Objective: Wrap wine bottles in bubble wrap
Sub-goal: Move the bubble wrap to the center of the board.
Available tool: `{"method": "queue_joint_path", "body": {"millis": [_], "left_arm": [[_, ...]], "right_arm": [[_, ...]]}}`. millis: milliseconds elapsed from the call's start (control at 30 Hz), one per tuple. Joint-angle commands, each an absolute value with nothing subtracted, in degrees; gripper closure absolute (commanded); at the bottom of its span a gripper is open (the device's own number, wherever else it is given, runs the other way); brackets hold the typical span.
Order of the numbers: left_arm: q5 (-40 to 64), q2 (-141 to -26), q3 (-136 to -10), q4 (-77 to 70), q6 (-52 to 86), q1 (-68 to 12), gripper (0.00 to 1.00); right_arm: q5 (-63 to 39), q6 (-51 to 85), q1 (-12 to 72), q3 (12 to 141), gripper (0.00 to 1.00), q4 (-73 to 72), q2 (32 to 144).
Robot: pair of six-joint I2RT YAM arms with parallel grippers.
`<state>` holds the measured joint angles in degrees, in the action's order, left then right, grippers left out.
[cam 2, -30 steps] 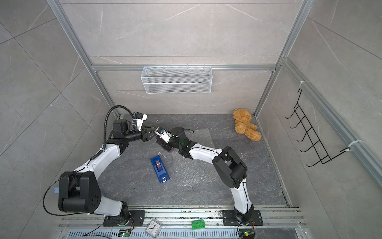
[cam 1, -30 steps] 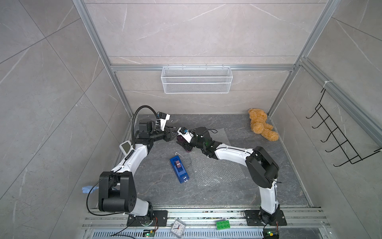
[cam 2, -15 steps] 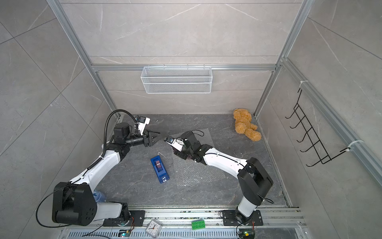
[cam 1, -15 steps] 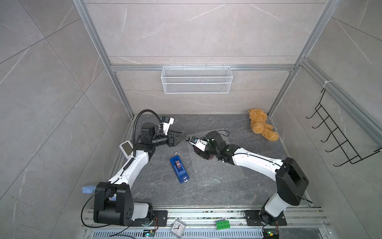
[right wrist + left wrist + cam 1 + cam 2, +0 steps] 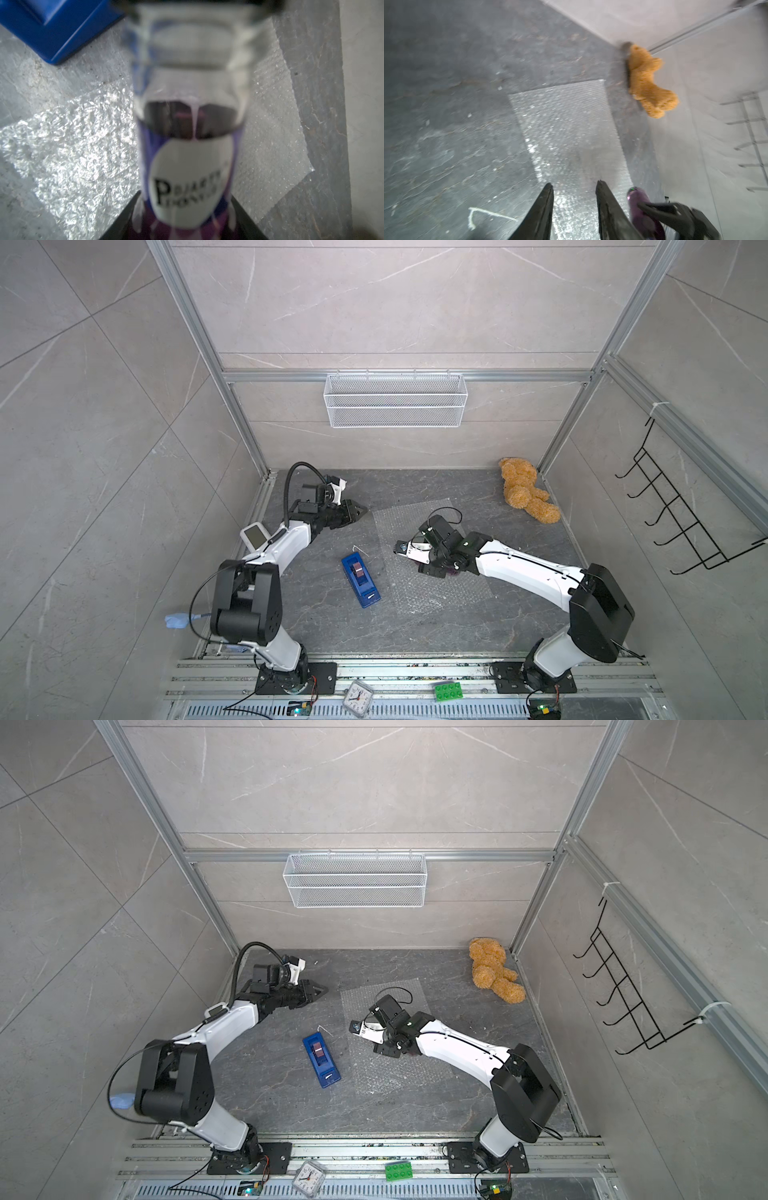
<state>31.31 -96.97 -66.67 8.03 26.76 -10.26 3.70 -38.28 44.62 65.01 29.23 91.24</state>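
Observation:
The wine bottle (image 5: pixel 417 553), small, dark purple with a white label and a black cap, hangs over the bubble wrap (image 5: pixel 432 593) in both top views. My right gripper (image 5: pixel 438 568) is shut on its lower body, cap pointing left. The right wrist view shows the bottle (image 5: pixel 191 166) filling the space between the right gripper's (image 5: pixel 186 195) black fingers. The bubble wrap (image 5: pixel 386 1073) lies flat on the dark floor. My left gripper (image 5: pixel 361 512) hovers left of the sheet's far end, apart from the bottle. In the left wrist view its jaws (image 5: pixel 575 184) stand open and empty.
A blue tape dispenser (image 5: pixel 360 580) lies just left of the bubble wrap. A brown teddy bear (image 5: pixel 525 495) sits in the back right corner. A white wire basket (image 5: pixel 395 400) hangs on the back wall, and black hooks (image 5: pixel 681 522) on the right wall.
The two grippers, close together a second ago, have parted. My right arm carried the bottle right and back toward me over the bubble wrap. My left gripper sank lower and its jaws narrowed.

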Motion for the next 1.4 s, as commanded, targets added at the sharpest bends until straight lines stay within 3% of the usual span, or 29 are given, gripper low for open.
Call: {"method": "queue_joint_path", "body": {"millis": [0,167,367,867,1133,1367], "left_arm": [[20.8,-102.9,-74.6,19.3,25.4,-13.4,0.62],[12.4,-112.0,-85.3,26.8,22.7,-20.4,0.62],[9.4,-121.4,-92.7,31.2,22.8,-24.7,0.62],[11.2,-137.8,-111.3,34.3,13.2,-24.9,0.61],[16.6,-137.3,-116.8,34.7,4.6,-24.7,0.55],[21.8,-128.8,-109.4,31.5,6.1,-23.1,0.51]], "right_arm": [[5.4,-39.9,45.4,65.6,0.62,31.8,88.7],[7.0,-40.2,46.8,64.8,0.59,33.7,88.8],[6.9,-39.3,47.3,64.3,0.59,35.2,88.6],[6.2,-40.8,50.0,66.7,0.59,39.2,92.1],[7.6,-44.7,50.5,74.0,0.59,41.5,98.6],[9.7,-45.2,50.6,83.2,0.58,49.3,107.7]]}}
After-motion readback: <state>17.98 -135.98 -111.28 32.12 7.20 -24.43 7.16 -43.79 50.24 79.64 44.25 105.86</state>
